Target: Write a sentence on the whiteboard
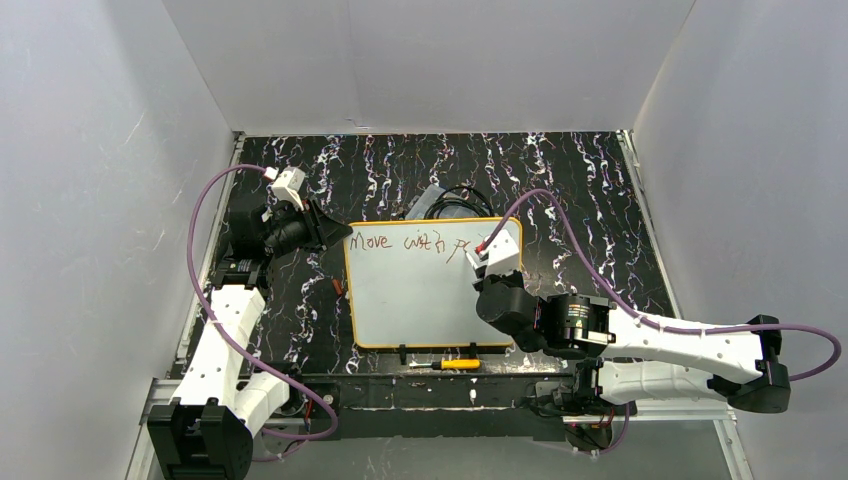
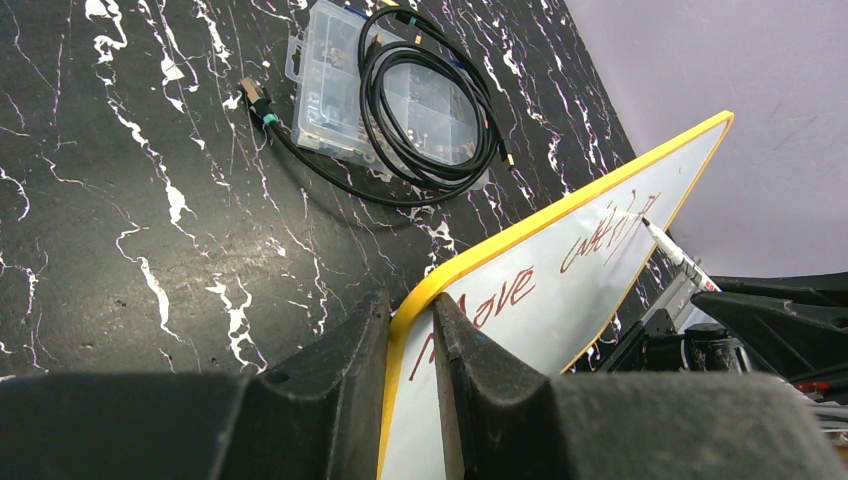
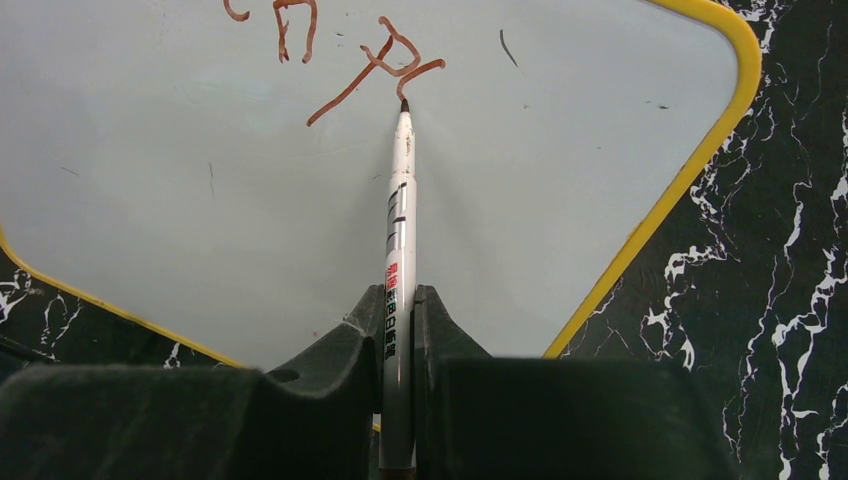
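Top external | left arm [image 1: 225, 320] forward, jaws clamped on whiteboard [image 1: 420, 300] rim | right arm [image 1: 660, 335] bent, jaws pinching marker [image 3: 400, 200]

Box [image 2: 325, 100] w/ cable [image 2: 372, 100] behind whiteboard [image 2: 560, 310]

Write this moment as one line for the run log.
left gripper: shut on whiteboard corner | right gripper: shut on marker | marker tip: at sentence end

1. The whiteboard [image 1: 420, 300] has a smooth, slightly glossy white face — its yellow-orange rim looks like plastic.
2. The surface [image 1: 400, 170] is black with white marble veining, smooth, with a dull sheen.
3. The marker [image 3: 400, 220] has a smooth white plastic barrel with a printed label.
4. The jaws look like matt black plastic, faintly grainy.
5. The box [image 2: 325, 100] is clear, shiny plastic.
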`<control>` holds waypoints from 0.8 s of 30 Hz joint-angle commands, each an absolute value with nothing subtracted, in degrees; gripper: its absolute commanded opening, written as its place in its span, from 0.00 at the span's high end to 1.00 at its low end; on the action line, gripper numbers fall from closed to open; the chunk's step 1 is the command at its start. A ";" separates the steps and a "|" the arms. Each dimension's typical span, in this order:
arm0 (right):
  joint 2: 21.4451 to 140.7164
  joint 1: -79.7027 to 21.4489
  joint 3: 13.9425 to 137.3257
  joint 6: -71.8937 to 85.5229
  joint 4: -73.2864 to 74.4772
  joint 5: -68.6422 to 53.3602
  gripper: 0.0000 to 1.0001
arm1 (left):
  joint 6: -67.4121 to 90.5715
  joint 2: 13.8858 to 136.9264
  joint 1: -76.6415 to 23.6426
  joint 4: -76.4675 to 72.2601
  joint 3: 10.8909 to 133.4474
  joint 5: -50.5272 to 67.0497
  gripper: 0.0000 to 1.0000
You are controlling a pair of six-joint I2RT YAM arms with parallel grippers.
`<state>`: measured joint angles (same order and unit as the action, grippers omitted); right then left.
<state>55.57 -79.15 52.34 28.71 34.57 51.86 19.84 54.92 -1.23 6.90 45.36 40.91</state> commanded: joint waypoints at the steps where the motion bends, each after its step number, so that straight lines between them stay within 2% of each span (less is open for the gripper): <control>1: 55.30 -78.93 53.22 29.97 37.71 55.39 0.99 | 19.45 54.36 -1.41 8.43 46.23 42.00 0.80; 24: 56.49 -78.93 55.85 21.85 29.96 59.80 0.99 | 19.36 54.58 -1.33 8.20 46.16 42.54 0.80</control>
<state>55.99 -79.13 53.17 23.09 32.18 57.23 19.81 54.92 -1.23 6.90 45.36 40.95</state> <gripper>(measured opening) 0.188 0.204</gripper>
